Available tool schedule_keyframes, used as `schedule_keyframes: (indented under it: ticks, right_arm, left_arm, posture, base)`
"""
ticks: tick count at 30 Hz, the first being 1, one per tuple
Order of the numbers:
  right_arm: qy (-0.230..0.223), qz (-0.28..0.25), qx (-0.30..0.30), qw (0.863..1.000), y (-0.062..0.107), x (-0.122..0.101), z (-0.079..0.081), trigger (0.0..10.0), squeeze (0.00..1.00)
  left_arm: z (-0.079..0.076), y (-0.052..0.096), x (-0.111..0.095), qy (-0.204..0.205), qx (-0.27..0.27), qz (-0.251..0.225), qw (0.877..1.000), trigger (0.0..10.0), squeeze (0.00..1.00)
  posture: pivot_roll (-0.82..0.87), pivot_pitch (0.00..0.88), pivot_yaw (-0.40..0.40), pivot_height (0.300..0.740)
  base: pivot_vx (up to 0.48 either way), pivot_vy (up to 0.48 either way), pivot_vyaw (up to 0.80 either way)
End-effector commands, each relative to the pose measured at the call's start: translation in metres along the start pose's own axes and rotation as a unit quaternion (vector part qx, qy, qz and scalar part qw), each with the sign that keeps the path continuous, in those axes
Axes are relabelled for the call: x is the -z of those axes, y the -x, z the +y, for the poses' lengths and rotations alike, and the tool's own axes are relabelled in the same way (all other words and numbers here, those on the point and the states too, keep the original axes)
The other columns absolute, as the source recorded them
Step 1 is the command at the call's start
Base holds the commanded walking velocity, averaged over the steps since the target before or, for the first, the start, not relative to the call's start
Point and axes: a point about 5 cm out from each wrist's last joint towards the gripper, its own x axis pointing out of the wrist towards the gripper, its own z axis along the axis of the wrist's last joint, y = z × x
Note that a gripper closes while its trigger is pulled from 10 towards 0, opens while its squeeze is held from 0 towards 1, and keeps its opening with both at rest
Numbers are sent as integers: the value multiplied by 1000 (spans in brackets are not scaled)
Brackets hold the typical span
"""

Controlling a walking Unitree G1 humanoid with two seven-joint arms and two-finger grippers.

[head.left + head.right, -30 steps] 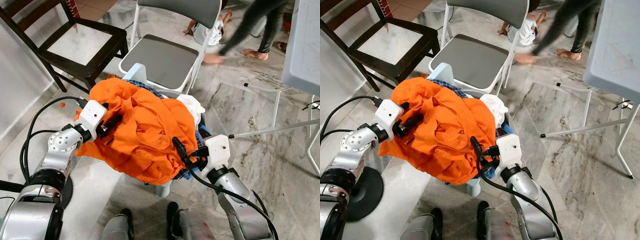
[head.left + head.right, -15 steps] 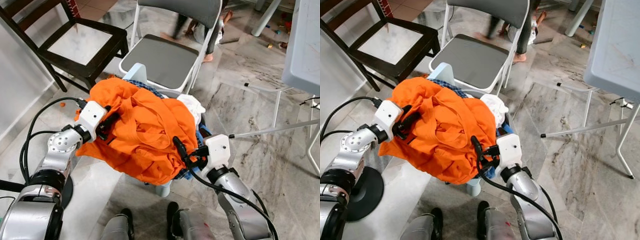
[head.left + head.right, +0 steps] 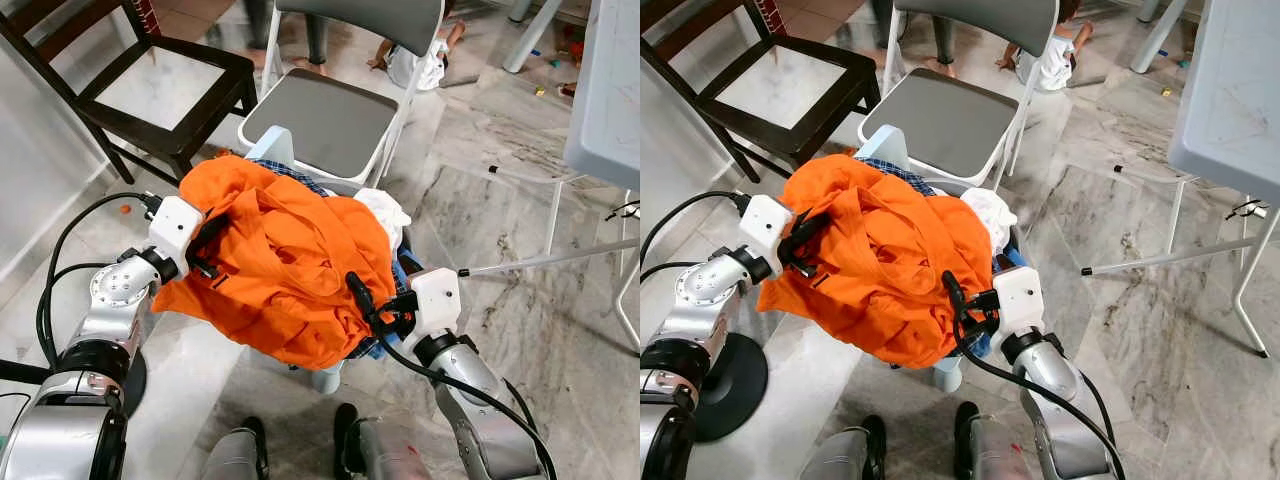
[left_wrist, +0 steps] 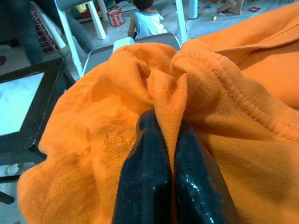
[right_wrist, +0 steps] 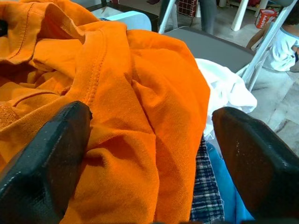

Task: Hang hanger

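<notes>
Orange shirt (image 3: 285,265) fold pinched by left pincer (image 4: 161,154), right pincer (image 5: 149,154) (spread wide) at its edge

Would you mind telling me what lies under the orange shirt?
Under the orange shirt peek a white cloth, plaid fabric and blue cloth. Whatever holds the pile is mostly covered.

You have a grey folding chair (image 3: 330,120) just behind the laundry pile, a dark wooden chair (image 3: 150,90) to its left, and a white table (image 3: 610,90) at the right edge. A child in a white top (image 3: 1050,60) sits on the marble floor (image 3: 500,230) beyond.
</notes>
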Motion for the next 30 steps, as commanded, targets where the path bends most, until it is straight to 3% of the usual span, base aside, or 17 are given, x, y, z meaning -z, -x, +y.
schedule_keyframes:
  ticks: [1, 9, 12, 13, 17, 26, 28, 30]
  right_arm:
    - [1, 9, -2, 1000, 2, 4, 1, 10000, 0]
    - [2, 9, -4, 1000, 2, 4, 1, 10000, 0]
    - [4, 11, 0, 1000, 4, 5, -1, 10000, 0]
    - [4, 11, 0, 1000, 4, 5, -1, 10000, 0]
    - [3, 12, -1, 1000, 4, 6, 0, 10000, 0]
    - [4, 12, -10, 1000, 1, 6, 1, 10000, 0]
    - [6, 13, -12, 1000, 0, 6, 1, 10000, 0]
    - [6, 13, -12, 1000, 0, 6, 1, 10000, 0]
  left_arm:
    - [-1, 6, 7, 2, -3, 5, 1000, 0, 0]
    - [1, 14, 3, -5, -45, -30, 999, 0, 0]
    - [-16, 24, -9, -36, -45, -89, 994, 0, 0]
    - [-16, 24, -9, -36, -45, -89, 994, 0, 0]
    - [-40, 33, -10, -46, -31, -111, 992, 0, 0]
    - [-69, 49, -2, -38, -22, -101, 994, 0, 0]
    - [-80, 64, 12, -40, -23, -74, 996, 0, 0]
    - [-82, 69, 17, -38, -27, -62, 997, 0, 0]
  posture:
    - [11, 304, -22, 740]
    - [11, 305, -26, 740]
    - [15, 309, -24, 740]
    - [15, 309, -24, 740]
    - [26, 310, -28, 740]
    - [37, 305, -36, 740]
    - [36, 302, -38, 740]
    - [36, 301, -37, 740]
  base:
    - [0, 0, 0]
    - [0, 0, 0]
    - [0, 0, 0]
    - [0, 0, 0]
    - [0, 0, 0]
    - [0, 0, 0]
    - [0, 0, 0]
    - [0, 0, 0]
